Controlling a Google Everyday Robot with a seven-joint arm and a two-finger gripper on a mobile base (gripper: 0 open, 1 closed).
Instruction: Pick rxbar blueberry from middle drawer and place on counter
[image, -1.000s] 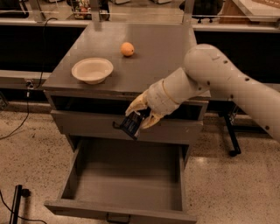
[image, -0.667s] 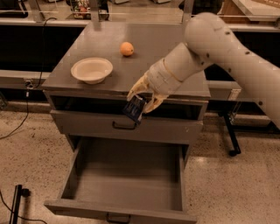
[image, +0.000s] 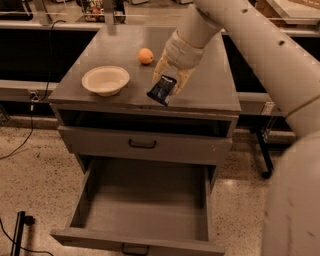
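Here, the rxbar blueberry (image: 162, 90) is showing as a small flat bar in a dark navy wrapper with pale lettering. It is hanging tilted, with its lower end pointing at the front lip of the counter (image: 212, 92). It is sitting to the right of the cream bowl (image: 105, 80), at about the bowl's level in the view and well apart from it. Whether its low corner is touching the counter cannot be told.

The gripper (image: 169, 82) is pinching the bar's upper end, its jaws pressed against the wrapper. The pale arm (image: 250, 45) is reaching in from right of the bowl and above it.

An orange (image: 145, 55) is lying behind the bowl and to its right, near the gripper but apart from it. Bare grey surface is lying between the bowl and the bar, and a wider stretch is running on to the counter's right edge.

Below the bowl, a shallower drawer front (image: 200, 148) with a dark bar handle is sitting shut. Under that, the middle drawer (image: 82, 197) is standing pulled out, its flat grey floor showing between tall walls.
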